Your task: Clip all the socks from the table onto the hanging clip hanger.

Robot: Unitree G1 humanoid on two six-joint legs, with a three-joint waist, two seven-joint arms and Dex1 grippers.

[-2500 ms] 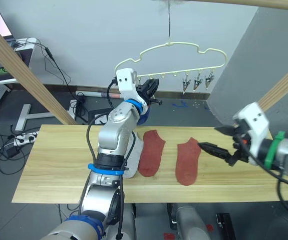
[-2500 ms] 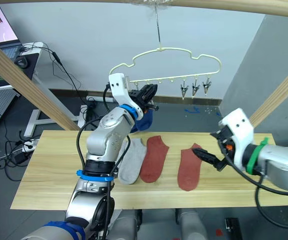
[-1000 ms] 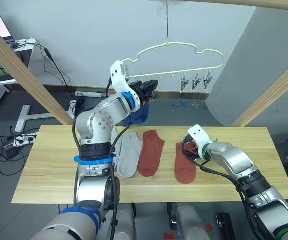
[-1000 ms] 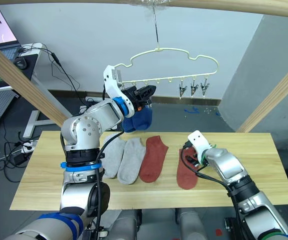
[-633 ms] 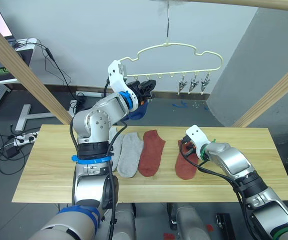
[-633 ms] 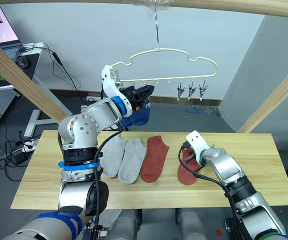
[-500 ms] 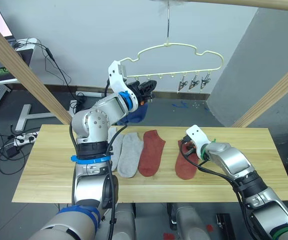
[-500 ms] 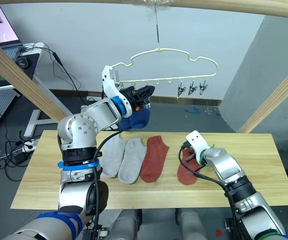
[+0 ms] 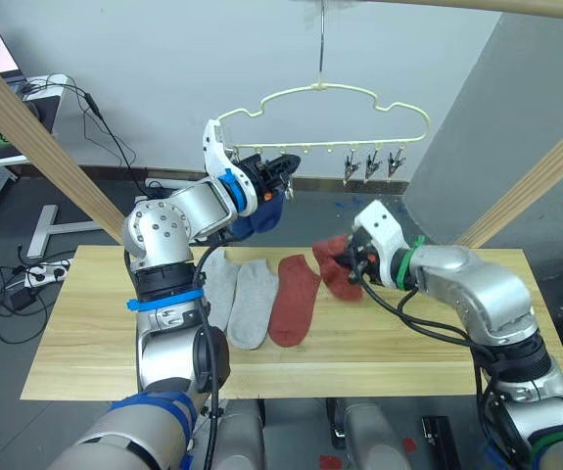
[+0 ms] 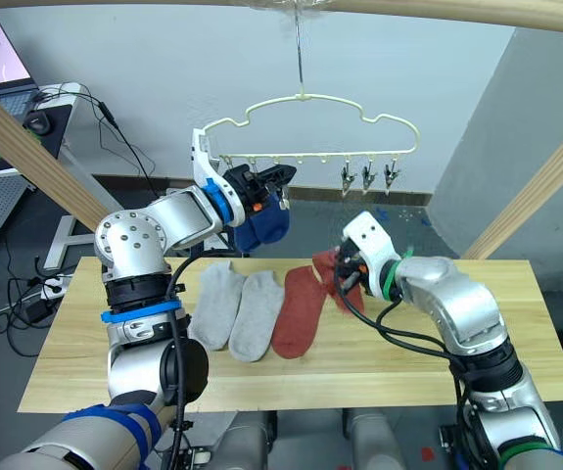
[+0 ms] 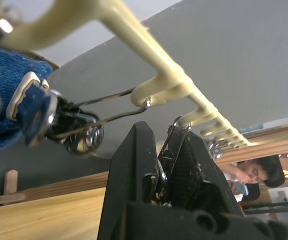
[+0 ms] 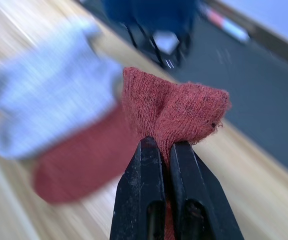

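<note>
Socks were mid-transfer: the right pincer (image 10: pixel 345 276) pinched a red sock (image 10: pixel 338 277) just above the surface (image 10: pixel 66 372), while the left pincer (image 11: pixel 165 172) squeezed a clip (image 11: pixel 170 147) on the hanger (image 10: pixel 305 103). Next, I judged, the sock's edge had to reach that clip.

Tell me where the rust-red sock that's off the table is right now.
In the left eye view the lifted rust-red sock hangs pinched in the right end effector, above the table, just right of the other rust-red sock lying flat.
</note>
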